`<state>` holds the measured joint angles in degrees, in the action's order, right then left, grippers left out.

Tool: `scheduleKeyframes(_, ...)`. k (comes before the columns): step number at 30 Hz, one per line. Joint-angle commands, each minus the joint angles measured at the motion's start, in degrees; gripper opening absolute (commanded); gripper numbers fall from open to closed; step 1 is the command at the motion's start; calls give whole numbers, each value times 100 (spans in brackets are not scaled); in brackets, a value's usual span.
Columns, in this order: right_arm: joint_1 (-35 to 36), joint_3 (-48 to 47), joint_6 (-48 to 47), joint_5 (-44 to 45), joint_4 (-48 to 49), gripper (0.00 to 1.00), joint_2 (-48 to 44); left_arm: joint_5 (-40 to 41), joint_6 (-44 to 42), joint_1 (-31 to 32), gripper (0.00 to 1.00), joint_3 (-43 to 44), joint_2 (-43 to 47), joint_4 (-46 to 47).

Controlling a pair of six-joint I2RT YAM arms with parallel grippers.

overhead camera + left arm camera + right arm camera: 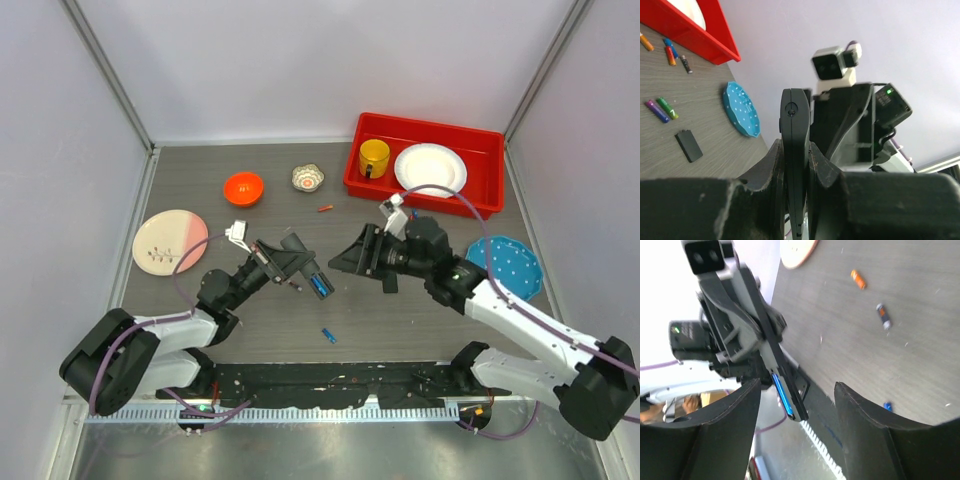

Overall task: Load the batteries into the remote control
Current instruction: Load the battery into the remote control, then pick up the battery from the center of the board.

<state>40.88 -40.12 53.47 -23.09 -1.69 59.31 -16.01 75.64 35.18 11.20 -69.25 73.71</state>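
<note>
My left gripper (296, 266) is shut on the black remote control (314, 278) and holds it off the table, seen edge-on in the left wrist view (793, 145). A blue battery (780, 392) lies in the remote's recess (790, 390). My right gripper (342, 260) is open and empty, facing the remote from the right, with its fingers (867, 425) apart on either side of the remote's end. Loose batteries lie on the table: a blue one (327, 335), an orange one (325, 208), and purple (656, 111), green (667, 107) and orange (670, 55) ones.
A small black flat cover (688, 146) lies by the blue dotted plate (508, 265). A red tray (480, 140) holds a yellow cup and a white plate. An orange bowl (243, 187), a small patterned dish (308, 178) and a pink plate (168, 240) stand at the left.
</note>
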Motion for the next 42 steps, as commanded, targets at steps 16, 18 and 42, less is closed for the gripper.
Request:
scheduleKeyframes(16,-406,-892,-2605,4884,-2301,64,676,-896,-198,-345,0,-83,2159,-2189)
scheduleKeyframes(18,-406,-1137,-2631,4902,-2283,68,949,-738,-417,-371,0,-127,2827,-2667)
scheduleKeyframes(42,-687,-1508,-2913,4814,-1791,43,3315,-1554,-392,-380,0,-197,3209,-2865)
